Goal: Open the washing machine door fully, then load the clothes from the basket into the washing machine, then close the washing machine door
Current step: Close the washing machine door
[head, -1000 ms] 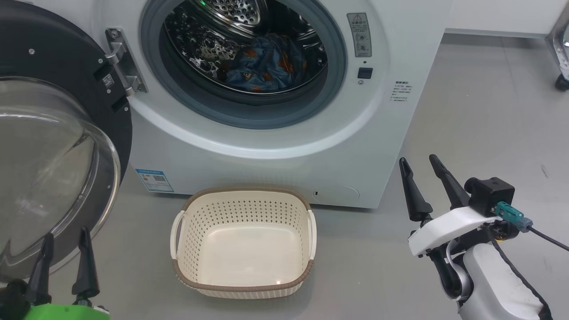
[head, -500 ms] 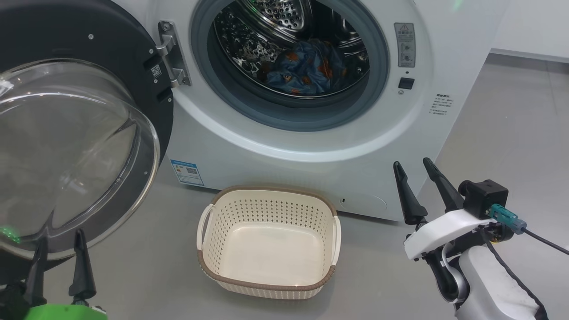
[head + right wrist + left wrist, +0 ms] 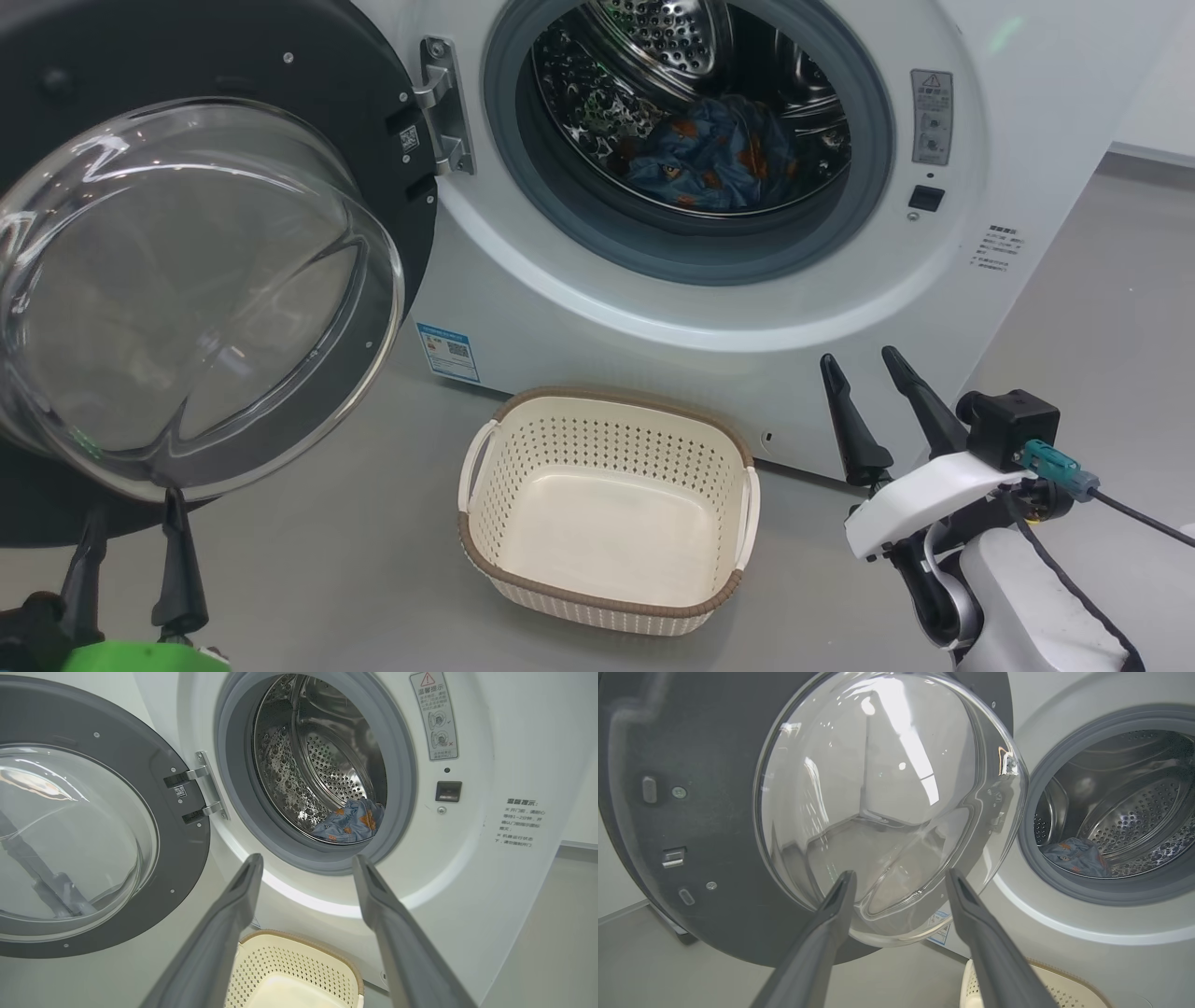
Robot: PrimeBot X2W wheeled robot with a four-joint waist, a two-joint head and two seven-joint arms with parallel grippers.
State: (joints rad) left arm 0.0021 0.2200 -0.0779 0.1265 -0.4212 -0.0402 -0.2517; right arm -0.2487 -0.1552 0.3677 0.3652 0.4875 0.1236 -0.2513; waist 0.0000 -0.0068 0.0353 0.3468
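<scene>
The washing machine (image 3: 653, 359) stands ahead, and its door (image 3: 196, 280) is swung open to the left with the glass bowl bulging toward me. The clothes (image 3: 719, 159), blue with orange figures, lie inside the steel drum. On the floor in front sits the basket (image 3: 616, 403), with nothing in it. My left gripper (image 3: 133, 509) is open at the lower left, just below the door's glass. In the left wrist view the left gripper (image 3: 900, 872) points at the door (image 3: 878, 788). My right gripper (image 3: 859, 357) is open to the right of the basket. In the right wrist view the right gripper (image 3: 307, 856) faces the drum and the clothes (image 3: 352, 821).
Grey floor (image 3: 327, 560) surrounds the basket. The door's metal hinge (image 3: 443, 107) joins it to the machine's front. A latch socket (image 3: 924, 198) and warning sticker sit right of the opening. A blue label (image 3: 448, 350) is low on the front. A cable trails from the right wrist.
The whole head picture has slid to the right, so the camera has turned left. Both grippers stay open and keep their places in the view. The clothes and basket have not moved.
</scene>
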